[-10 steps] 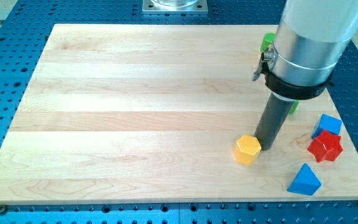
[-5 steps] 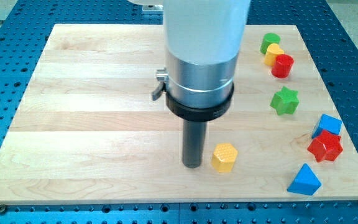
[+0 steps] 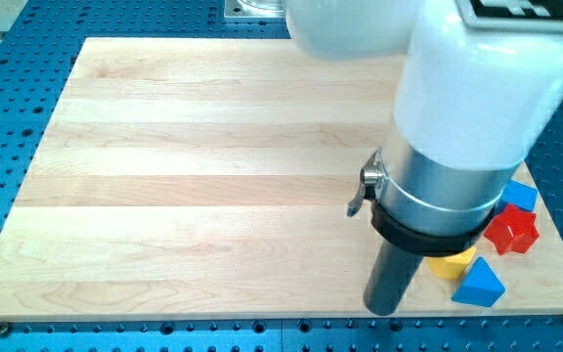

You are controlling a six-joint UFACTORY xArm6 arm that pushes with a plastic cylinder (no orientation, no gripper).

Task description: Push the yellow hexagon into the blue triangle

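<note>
Tip (image 3: 383, 309): bare, holding nothing, near board's bottom-right corner, beside hexagon (image 3: 450, 262). Hexagon touches triangle (image 3: 480, 286). I should push gently rightward, staying centred.

Bright, even light, sharp picture.
A soft shine sits on the silver arm (image 3: 438, 186); the desk (image 3: 164, 176) has faint shadows.

To the view's left and top of my tip (image 3: 383, 308), the counter (image 3: 194, 176) lies open. To its right, passage is blocked by the yellow hexagon (image 3: 452, 262), blue triangle (image 3: 480, 285) and red star (image 3: 511, 232) crowding together.
</note>
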